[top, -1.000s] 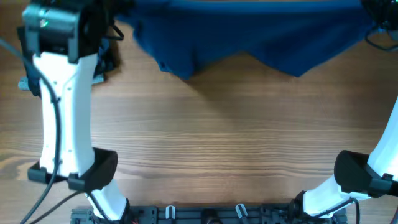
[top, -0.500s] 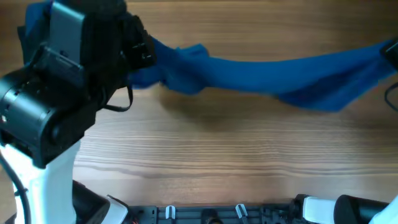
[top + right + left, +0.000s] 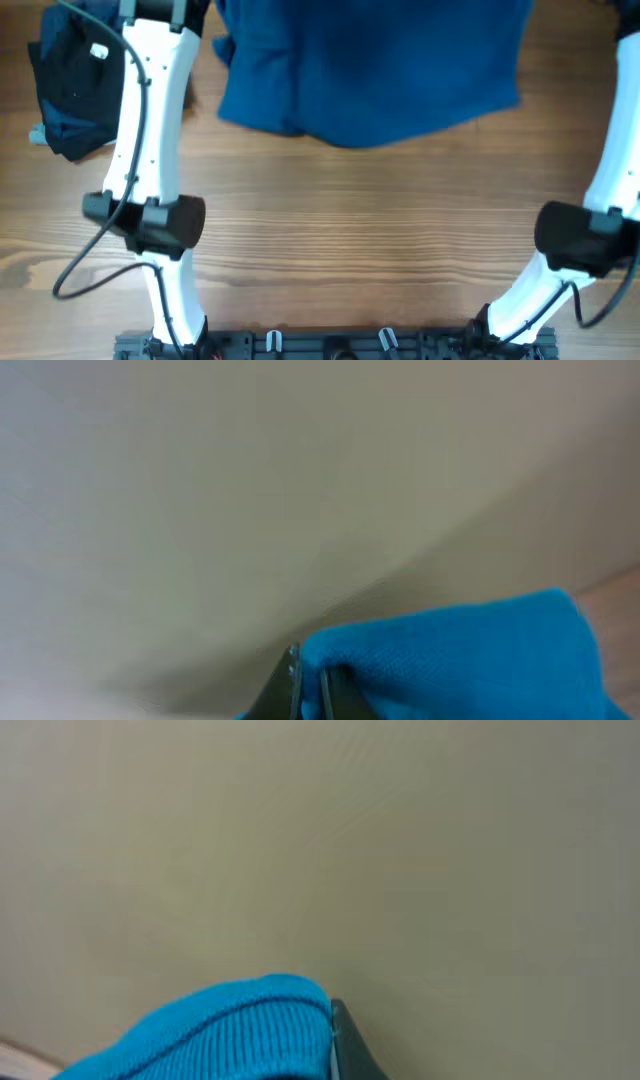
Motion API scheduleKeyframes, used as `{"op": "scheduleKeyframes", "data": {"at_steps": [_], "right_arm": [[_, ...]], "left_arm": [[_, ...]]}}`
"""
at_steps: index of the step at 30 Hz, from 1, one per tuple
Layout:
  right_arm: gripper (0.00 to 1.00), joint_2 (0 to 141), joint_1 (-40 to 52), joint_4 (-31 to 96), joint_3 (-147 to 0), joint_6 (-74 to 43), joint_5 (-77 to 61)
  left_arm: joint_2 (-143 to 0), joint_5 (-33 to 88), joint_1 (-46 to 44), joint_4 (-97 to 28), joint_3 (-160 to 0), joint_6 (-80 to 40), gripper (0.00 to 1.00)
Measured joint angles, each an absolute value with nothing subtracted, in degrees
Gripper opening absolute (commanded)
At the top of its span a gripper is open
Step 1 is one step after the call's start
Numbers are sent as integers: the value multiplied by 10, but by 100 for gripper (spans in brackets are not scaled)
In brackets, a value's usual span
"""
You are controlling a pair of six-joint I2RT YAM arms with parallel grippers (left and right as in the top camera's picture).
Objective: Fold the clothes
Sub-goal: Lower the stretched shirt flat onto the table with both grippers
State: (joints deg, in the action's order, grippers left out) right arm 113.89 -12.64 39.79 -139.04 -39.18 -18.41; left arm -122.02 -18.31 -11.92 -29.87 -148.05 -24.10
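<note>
While gripped at both upper ends, stretched as one broad sheet along the far edge of the counter [image 3: 350,250]: blue polo shirt [image 3: 370,70], top cut off by the overhead view, lower hem hanging in a loose curve over the wood, left part doubled into a darker vertical fold. Left gripper [image 3: 330,1020] seen only from its own wrist camera: one dark finger beside a ribbed band of bright blue fabric, jaws closed on that ribbed edge. Right gripper [image 3: 308,665] likewise seen only from its own wrist camera: two thin dark fingers [image 3: 295,685] pressed close together, jaws clamped on a bunched corner of the same blue fabric. Left arm [image 3: 150,130], white with black joints, reaching from the near-left edge toward the far-left corner; right arm [image 3: 610,180] reaching up along the right edge. Heaped at the far-left corner, on the other side of the left arm from the shirt: black garment [image 3: 75,90] with a small white label [image 3: 98,52], and a sliver of pale grey-blue cloth [image 3: 38,133] showing at its near-left side.
</note>
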Motion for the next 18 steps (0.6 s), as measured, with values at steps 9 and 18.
{"op": "scheduleKeyframes", "data": {"at_steps": [9, 18], "right_arm": [[4, 1013, -144, 890, -1412, -326, -103], [4, 1021, -138, 921, -1260, -282, -53]], "left_arm": [[-1071, -142, -120, -963, -1518, -350, 5], [-1101, -16, -120, -962, -1221, -373, 4]]}}
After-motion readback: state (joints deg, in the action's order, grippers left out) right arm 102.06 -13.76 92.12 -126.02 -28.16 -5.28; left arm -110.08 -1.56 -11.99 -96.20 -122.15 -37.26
